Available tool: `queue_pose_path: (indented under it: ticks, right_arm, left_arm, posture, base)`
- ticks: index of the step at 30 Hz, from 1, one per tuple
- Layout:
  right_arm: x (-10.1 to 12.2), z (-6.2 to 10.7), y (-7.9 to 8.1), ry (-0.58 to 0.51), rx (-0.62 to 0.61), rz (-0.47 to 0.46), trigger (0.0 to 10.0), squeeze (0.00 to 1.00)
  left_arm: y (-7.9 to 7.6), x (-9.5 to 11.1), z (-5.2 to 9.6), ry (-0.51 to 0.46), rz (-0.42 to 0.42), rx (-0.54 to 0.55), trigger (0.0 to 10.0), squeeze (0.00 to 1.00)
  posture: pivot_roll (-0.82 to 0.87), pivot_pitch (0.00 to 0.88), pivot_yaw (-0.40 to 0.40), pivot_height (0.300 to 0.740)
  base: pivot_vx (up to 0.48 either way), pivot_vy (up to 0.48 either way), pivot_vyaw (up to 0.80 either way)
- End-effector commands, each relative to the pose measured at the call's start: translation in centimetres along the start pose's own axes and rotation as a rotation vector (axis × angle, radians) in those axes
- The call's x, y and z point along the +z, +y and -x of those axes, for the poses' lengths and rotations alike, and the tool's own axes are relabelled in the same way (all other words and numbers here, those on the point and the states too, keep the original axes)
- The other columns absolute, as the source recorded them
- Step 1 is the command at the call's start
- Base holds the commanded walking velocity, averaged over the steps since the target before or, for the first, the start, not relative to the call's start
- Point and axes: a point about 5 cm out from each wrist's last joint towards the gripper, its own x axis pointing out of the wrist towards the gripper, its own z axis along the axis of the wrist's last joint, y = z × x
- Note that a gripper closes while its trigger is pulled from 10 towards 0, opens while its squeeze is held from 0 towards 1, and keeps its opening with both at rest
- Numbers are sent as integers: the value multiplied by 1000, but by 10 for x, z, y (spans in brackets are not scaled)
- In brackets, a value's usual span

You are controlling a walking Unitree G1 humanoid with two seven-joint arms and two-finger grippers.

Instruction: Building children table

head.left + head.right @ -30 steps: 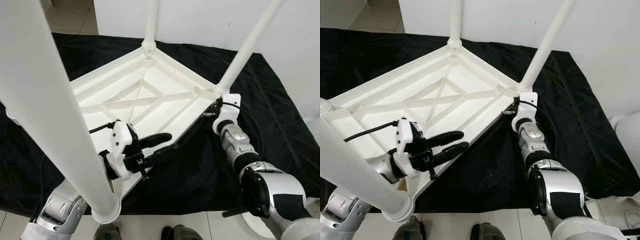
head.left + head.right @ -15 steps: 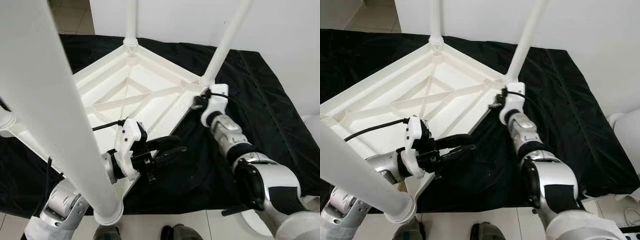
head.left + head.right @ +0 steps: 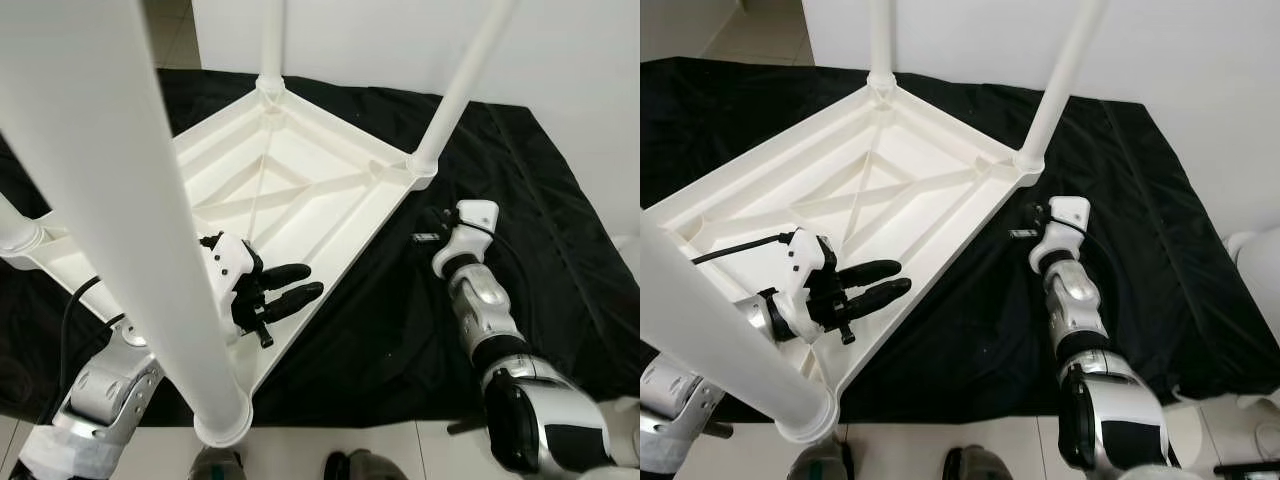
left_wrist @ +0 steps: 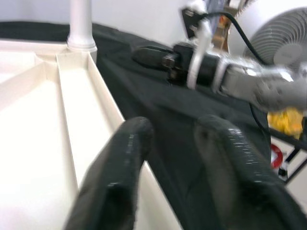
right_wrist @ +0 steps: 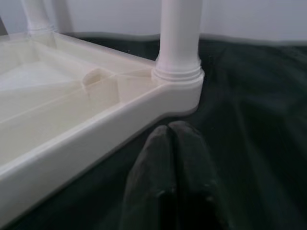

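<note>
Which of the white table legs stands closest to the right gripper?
The leg at the right corner of the upturned table, just ahead of the right gripper.

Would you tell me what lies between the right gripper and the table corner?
Only bare black cloth separates the right gripper from the table corner, per the right wrist view.

An upturned white children's table (image 3: 300,185) lies on black cloth (image 3: 400,320), the parted left end effector (image 3: 290,287) over its near rim.
</note>
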Motion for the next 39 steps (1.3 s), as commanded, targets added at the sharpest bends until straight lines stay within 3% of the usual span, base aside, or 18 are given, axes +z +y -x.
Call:
queue_pose_path:
  ticks: [1, 3, 6, 8, 9, 10, 11, 16, 24, 30, 32, 39]
  right_arm:
    - [4, 14, -1, -56, -17, -45, 10000, 1000]
    - [4, 14, -1, -56, -17, -45, 10000, 1000]
    - [16, 51, 5, -139, -85, -58, 10000, 1000]
    - [17, 57, 7, -143, -97, -55, 10000, 1000]
    - [18, 63, 9, -147, -96, -53, 10000, 976]
    - [18, 63, 9, -147, -96, -53, 10000, 976]
    - [20, 68, 10, -151, -94, -58, 10000, 0]
    - [25, 80, 9, -144, -54, -34, 10000, 0]
    - [38, 103, 3, -67, 2, 28, 10000, 0]
    - [40, 105, 6, -59, 15, 31, 10000, 0]
    - [39, 107, 10, -51, 31, 40, 10000, 0]
    - [33, 100, 15, -36, 58, 57, 10000, 0]
  left_arm:
    - [1, 5, -1, -29, 27, -38, 10000, 1000]
    - [1, 5, -1, -29, 27, -38, 10000, 1000]
    - [10, 10, 3, -46, -9, 3, 10000, 1000]
    - [13, 10, 5, -45, -38, 17, 10000, 1000]
    - [14, 10, 8, -45, -56, 13, 10000, 918]
    - [14, 10, 8, -45, -56, 13, 10000, 918]
    - [15, 9, 13, -47, -49, -2, 10000, 0]
    - [20, 7, 26, -42, -41, -18, 10000, 0]
    - [35, 4, 52, 27, -139, -16, 10000, 0]
    - [39, 2, 60, 43, -157, -7, 10000, 0]
    - [39, -4, 66, 88, -182, -34, 10000, 0]
    - [37, -21, 61, 142, -133, -49, 10000, 0]
  posture:
    - [114, 92, -51, 740]
    - [114, 92, -51, 740]
    - [83, 96, -41, 740]
    - [83, 97, -40, 740]
    - [83, 97, -42, 740]
    - [83, 97, -42, 740]
    - [83, 100, -45, 740]
    - [78, 101, -46, 740]
    - [87, 92, -59, 740]
    - [89, 81, -61, 740]
    - [99, 60, -60, 740]
    - [68, 0, -23, 740]
  base:
    - [0, 0, 0]
    - [0, 0, 0]
    - [0, 0, 0]
    - [0, 0, 0]
    - [0, 0, 0]
    - [0, 0, 0]
    - [0, 0, 0]
    - [0, 0, 0]
    - [0, 0, 0]
    - [0, 0, 0]
    - [0, 0, 0]
    - [0, 0, 0]
